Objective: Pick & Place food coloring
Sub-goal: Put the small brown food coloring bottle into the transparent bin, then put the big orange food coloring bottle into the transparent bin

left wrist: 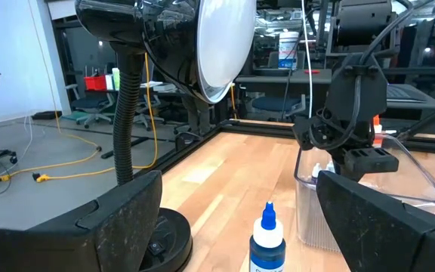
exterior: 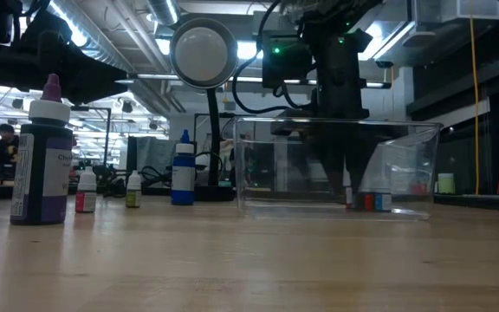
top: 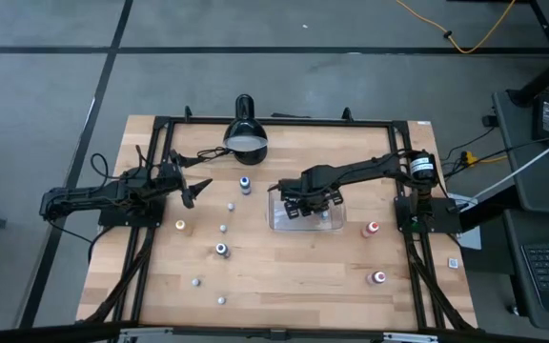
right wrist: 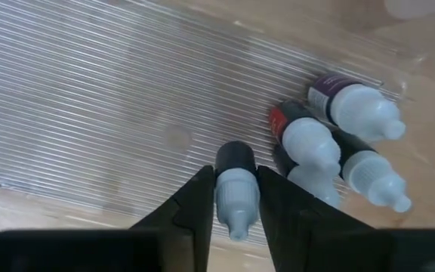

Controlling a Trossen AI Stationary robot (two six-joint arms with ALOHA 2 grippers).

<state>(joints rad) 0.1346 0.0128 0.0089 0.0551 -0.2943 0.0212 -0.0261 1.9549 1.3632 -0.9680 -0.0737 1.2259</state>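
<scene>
Overhead, the right gripper (right wrist: 236, 204) reaches down into the clear tray (top: 279, 221), fingers clamped on a small food coloring bottle (right wrist: 236, 190), while the left gripper (top: 198, 188) waits open near the lamp (top: 245, 133).

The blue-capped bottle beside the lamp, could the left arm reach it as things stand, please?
Probably yes: the left gripper is open, pointing at the blue-capped bottle, with bare table between; the lamp stands aside.

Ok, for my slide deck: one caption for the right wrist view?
Right gripper jaws flank a small white-capped bottle on the ribbed clear plastic tray, beside four others.
</scene>
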